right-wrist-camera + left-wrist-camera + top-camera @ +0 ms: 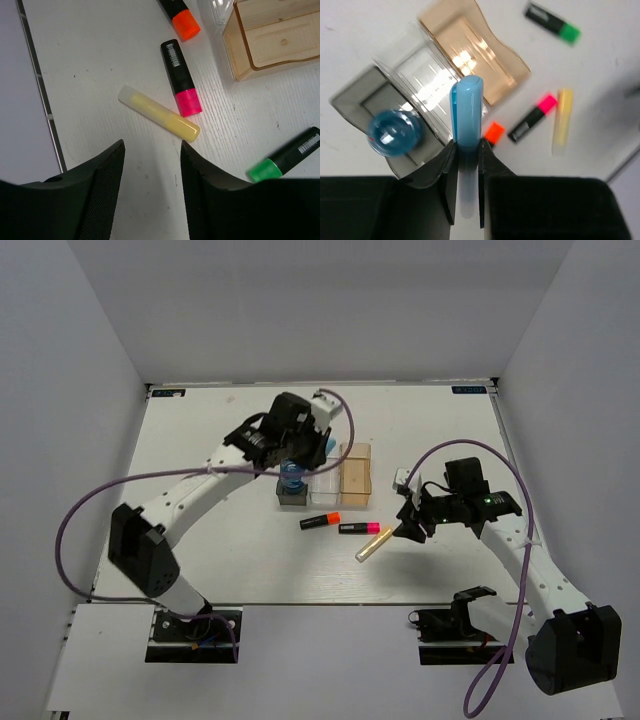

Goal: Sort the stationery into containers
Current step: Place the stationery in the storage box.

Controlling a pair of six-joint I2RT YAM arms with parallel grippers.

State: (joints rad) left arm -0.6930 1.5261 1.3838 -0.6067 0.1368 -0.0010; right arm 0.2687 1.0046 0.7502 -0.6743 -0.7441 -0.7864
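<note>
As only its wrist view shows, left fingers (492, 172) clamp a light-blue stick (467, 110); right fingers (100, 195) gape.

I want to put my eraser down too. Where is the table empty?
Bare table lies along the near edge, this side of the orange highlighter and yellow stick. More lies behind the tan bin, up to the far edge. Between them it is crowded, and the right gripper hovers there.

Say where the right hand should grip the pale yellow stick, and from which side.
Grip the yellow stick mid-body from straight above, the right hand spanning its narrow width. It lies flat, and the pink highlighter crowds one end.
</note>
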